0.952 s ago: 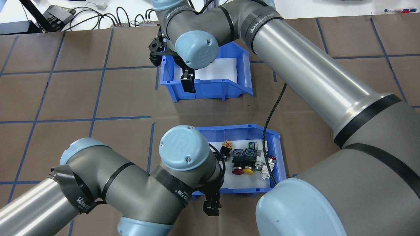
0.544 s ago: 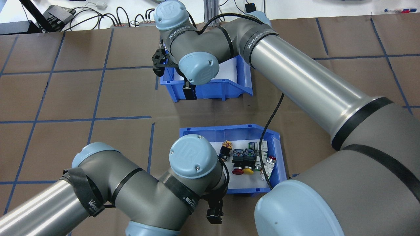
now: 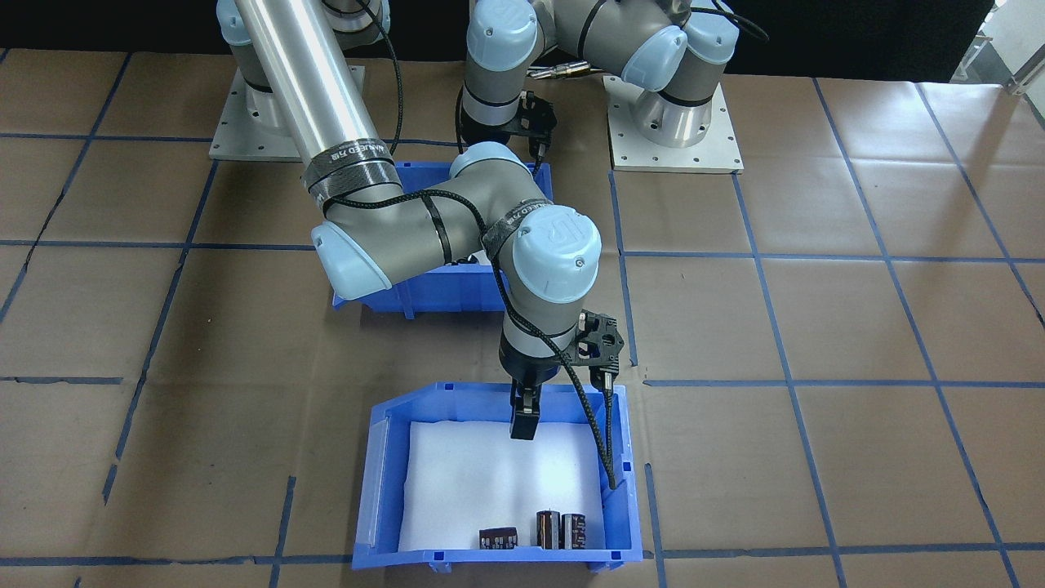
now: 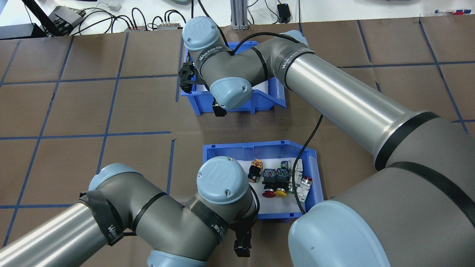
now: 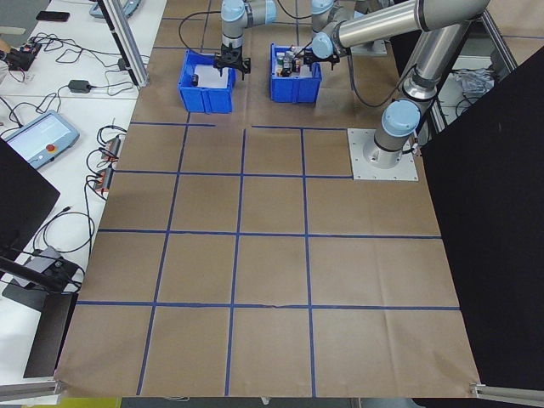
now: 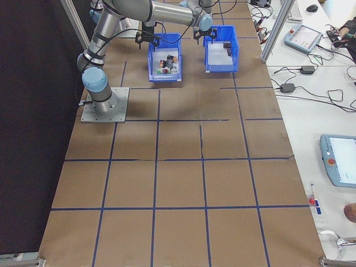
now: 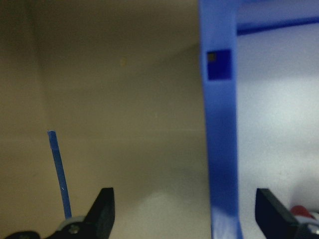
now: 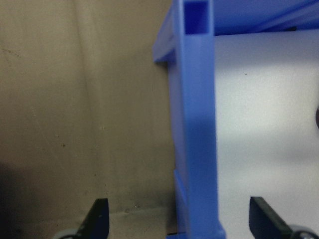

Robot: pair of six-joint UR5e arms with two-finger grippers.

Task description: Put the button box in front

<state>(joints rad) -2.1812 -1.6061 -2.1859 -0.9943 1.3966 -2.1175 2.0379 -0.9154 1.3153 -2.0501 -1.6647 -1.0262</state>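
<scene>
Brown kraft-paper sheeting (image 4: 74,107) ruled with blue tape lines covers the table.

At lower centre of the overhead frame, the left gripper (image 7: 182,211) is spread wide, its two dark fingertips straddling a smooth blue plastic side wall of the button box (image 4: 311,163) without pressing on it. That box is a rectangular moulded bin with a white foam liner, its long axis running left to right in the overhead frame and its cut-down sloped mouth facing right. Inside lie push-button switches (image 4: 276,178), blocky black and white bodies with rounded red and yellow mushroom caps.

At upper centre of that frame, the right gripper (image 8: 179,219) is likewise released, its fingers either side of the rim of the second blue bin (image 3: 371,490). This bin's foam floor carries three small black cylindrical parts (image 3: 549,529), seen at bottom centre of the front-facing frame.
</scene>
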